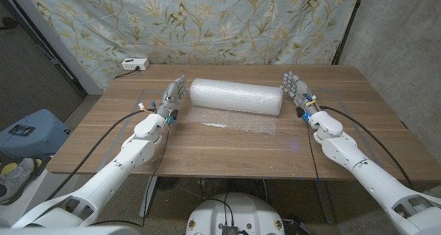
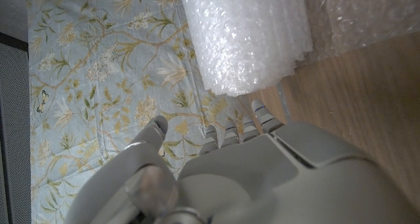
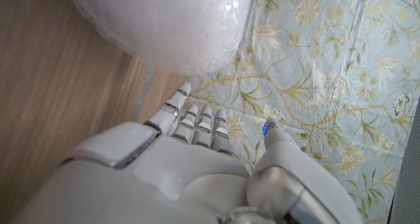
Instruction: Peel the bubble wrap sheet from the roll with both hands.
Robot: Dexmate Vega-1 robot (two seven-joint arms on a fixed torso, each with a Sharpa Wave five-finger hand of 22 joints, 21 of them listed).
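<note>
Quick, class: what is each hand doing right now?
Left hand: open, holding nothing, beside the bubble wrap roll.
Right hand: open, holding nothing, at the roll's other end.

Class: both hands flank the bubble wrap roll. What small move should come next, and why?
Probably move the right hand toward the back, behind the right end of the white bubble wrap roll, while the left hand stays near the left end. The left hand and right hand stand open at its ends, holding nothing.

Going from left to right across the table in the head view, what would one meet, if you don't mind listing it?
White power strip → left hand → bubble wrap roll → right hand.
</note>
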